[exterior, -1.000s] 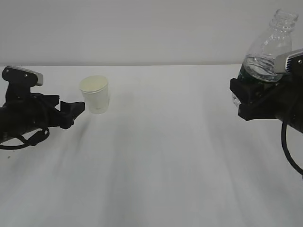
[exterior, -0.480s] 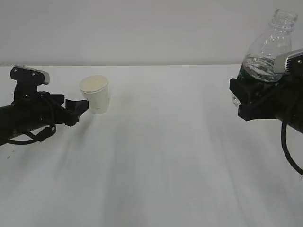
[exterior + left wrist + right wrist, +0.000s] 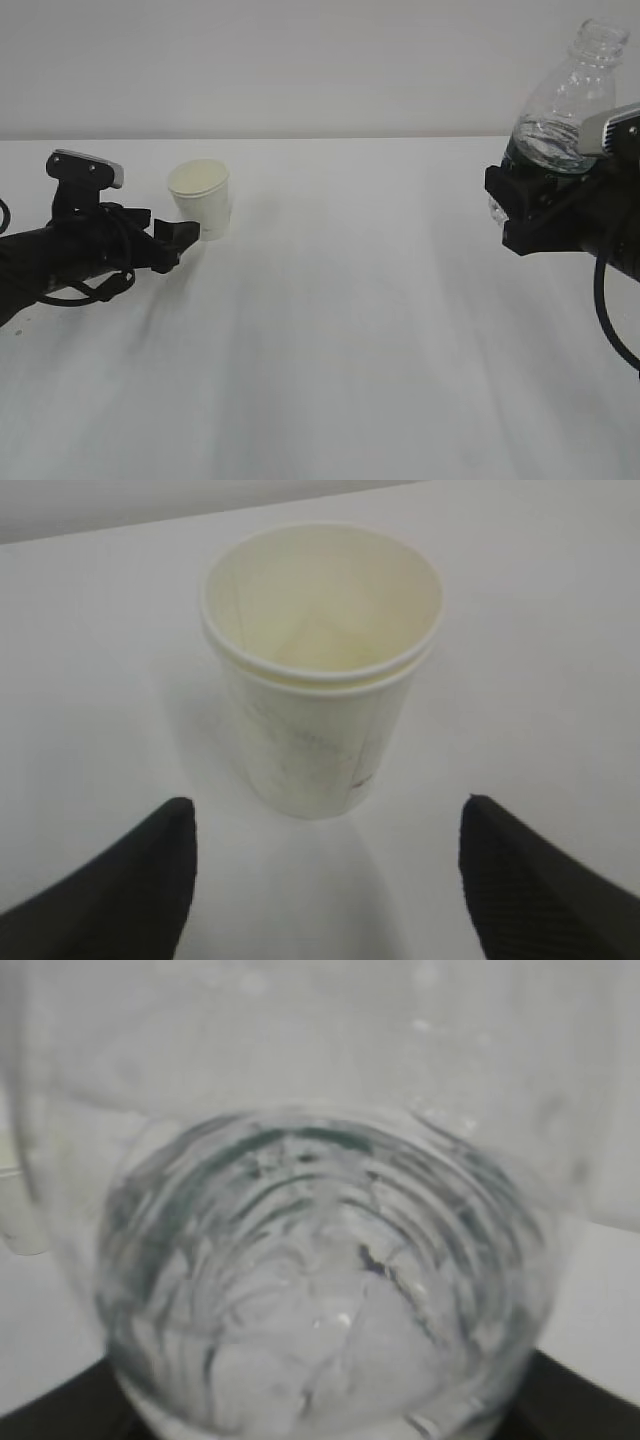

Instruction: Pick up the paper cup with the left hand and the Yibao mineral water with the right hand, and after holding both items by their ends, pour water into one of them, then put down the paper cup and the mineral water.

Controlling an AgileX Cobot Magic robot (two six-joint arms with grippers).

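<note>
My left hand [image 3: 172, 243] is matte black with a grey-white boxy module on top (loose black cables loop beneath). My right hand [image 3: 520, 215] is black and blocky, with a grey module and one thick cable.

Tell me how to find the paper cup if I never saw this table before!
Look at the big white table, then go to its far left side. The paper cup stands upright there, just past the open black fingers of the left hand. It is short, white and open-topped, unlike the tall clear bottle held up on the right.
</note>
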